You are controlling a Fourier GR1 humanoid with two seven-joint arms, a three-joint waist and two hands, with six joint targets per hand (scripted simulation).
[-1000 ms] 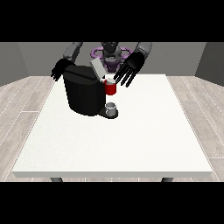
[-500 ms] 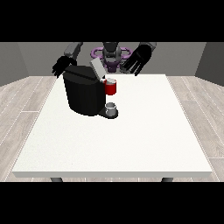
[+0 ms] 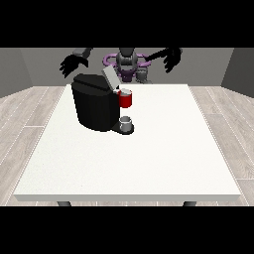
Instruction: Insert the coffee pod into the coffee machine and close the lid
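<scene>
Grey walls and pale floorboards frame one large white table [image 3: 149, 163], and one black coffee machine [image 3: 96, 106] stands on its far left part with the lid [image 3: 110, 77] tilted up. Both hands hang raised above the far edge, touching nothing: the hand at the view's left [image 3: 73, 63] and the hand at the view's right [image 3: 172, 58] each show fingers spread and drooping (holding nothing that I can see). One red thing at the machine [image 3: 126, 99] sits at its front, above one grey thing [image 3: 126, 122] on the base that I cannot tell for the pod.
</scene>
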